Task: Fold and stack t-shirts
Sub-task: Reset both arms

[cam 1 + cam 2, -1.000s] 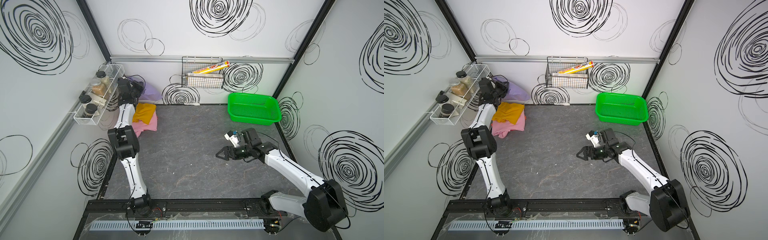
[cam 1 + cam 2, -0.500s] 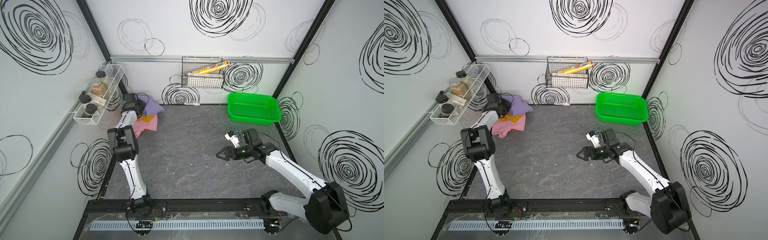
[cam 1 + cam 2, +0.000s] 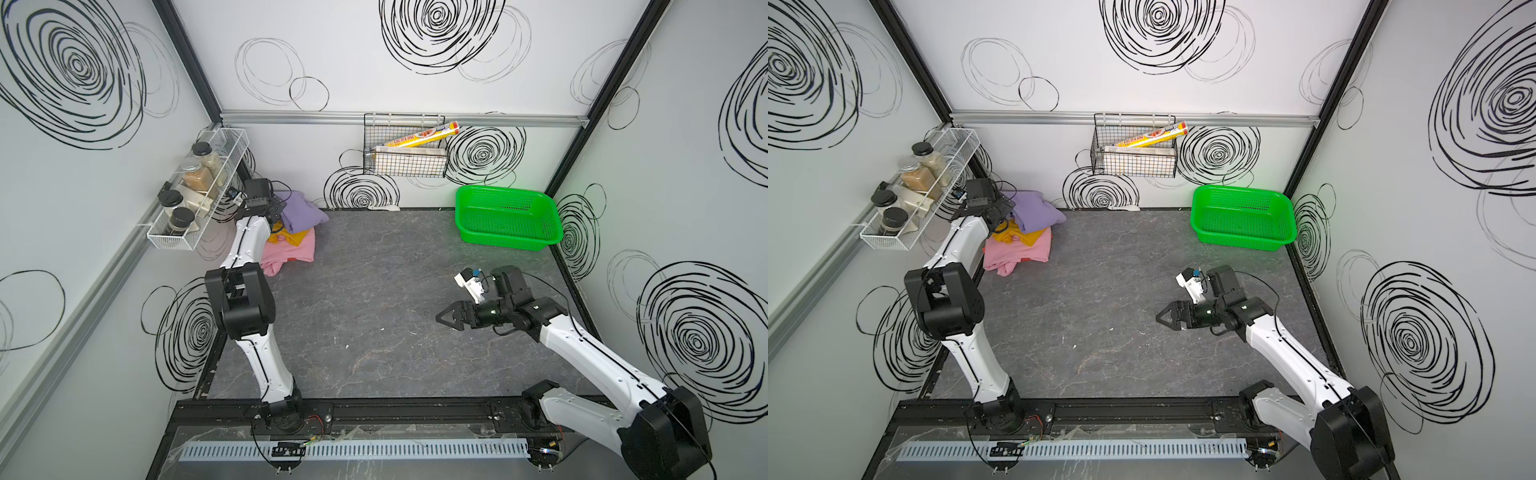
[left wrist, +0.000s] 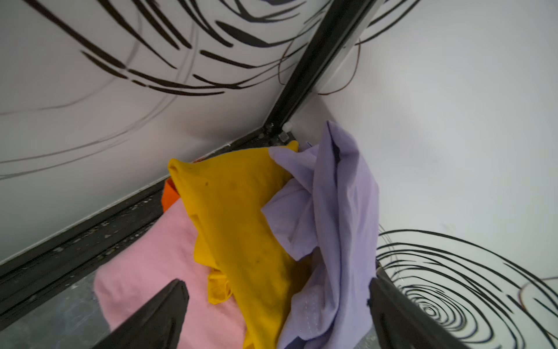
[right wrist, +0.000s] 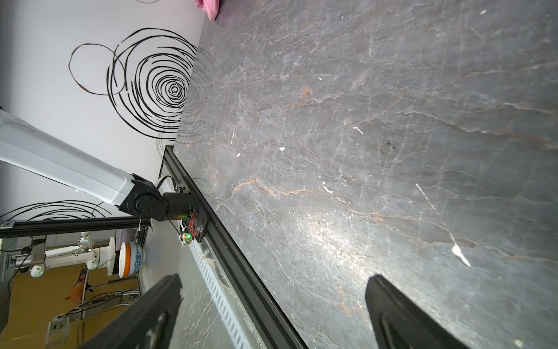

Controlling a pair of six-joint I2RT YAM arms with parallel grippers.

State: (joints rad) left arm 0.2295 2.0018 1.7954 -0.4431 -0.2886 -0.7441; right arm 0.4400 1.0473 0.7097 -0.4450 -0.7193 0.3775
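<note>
In both top views we count at least four t-shirts heaped in the table's [image 3: 374, 291] far left corner: one lavender t-shirt [image 3: 300, 210] slumped on one mustard t-shirt [image 3: 293, 237], on one pink t-shirt [image 3: 291, 254], on one orange-red t-shirt. They lie well apart from the single green basket [image 3: 507, 220], and the right gripper [image 3: 448, 318] hangs over bare table. The left wrist view shows the left gripper [image 4: 276, 282] spread wide just above the heap and holding nothing, so we judge this the stacking step. The lavender one lies bunched, and the next move is to draw the open left gripper back. The right wrist view shows only bare table between that gripper's splayed, empty jaws.
</note>
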